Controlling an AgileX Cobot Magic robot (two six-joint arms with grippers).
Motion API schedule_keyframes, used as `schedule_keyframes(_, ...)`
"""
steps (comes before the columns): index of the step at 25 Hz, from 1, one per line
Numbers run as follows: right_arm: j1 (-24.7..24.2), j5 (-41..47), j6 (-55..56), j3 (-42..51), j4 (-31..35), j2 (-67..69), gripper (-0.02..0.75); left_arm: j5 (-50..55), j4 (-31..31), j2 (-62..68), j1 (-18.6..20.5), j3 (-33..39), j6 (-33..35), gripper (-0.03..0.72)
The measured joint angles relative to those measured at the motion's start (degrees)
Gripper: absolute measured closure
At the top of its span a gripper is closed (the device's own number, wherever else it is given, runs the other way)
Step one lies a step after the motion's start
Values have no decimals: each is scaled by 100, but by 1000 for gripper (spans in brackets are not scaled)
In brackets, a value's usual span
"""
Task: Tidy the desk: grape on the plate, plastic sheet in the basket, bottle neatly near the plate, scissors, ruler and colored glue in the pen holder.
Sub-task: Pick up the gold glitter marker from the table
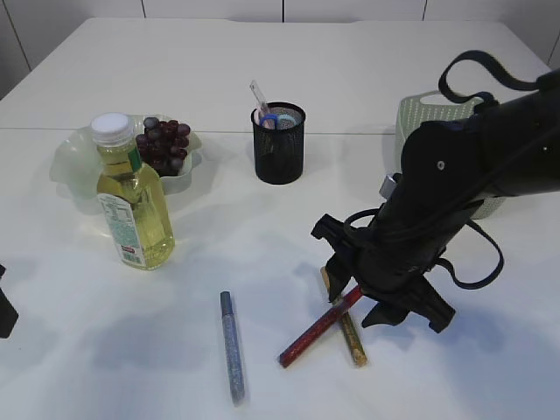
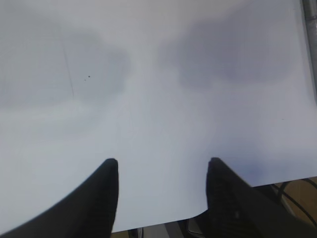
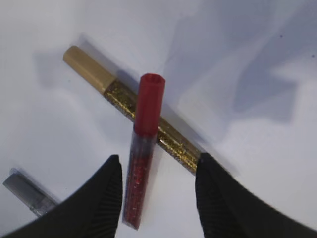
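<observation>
While the grapes (image 1: 164, 143) already lie on the plate (image 1: 68, 159) with the bottle (image 1: 131, 199) just beside it, the step in hand looks like gathering the colored glue. The right tool (image 1: 378, 296) hangs over two crossed glue pens on the worktop (image 1: 367, 79), jaws apart with the red glitter glue pen (image 3: 142, 148) between them, nothing clamped. That pen is slim, capped in red, lying across the gold glitter glue pen (image 3: 129, 101); a silver glitter glue pen (image 1: 232, 346) lies near. Next it would need to lower, close on the red pen and carry it to the mesh pen holder (image 1: 279, 144). The left tool (image 2: 162, 198) stands apart, empty, over bare worktop.
</observation>
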Motion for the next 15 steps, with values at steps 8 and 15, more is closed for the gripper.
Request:
schedule_keyframes(8, 0, -383, 324, -23, -90, 118, 353, 0, 0, 0, 0, 0, 0, 273)
schedule_keyframes(15, 0, -454, 524, -26, -234, 294, 353, 0, 0, 0, 0, 0, 0, 273)
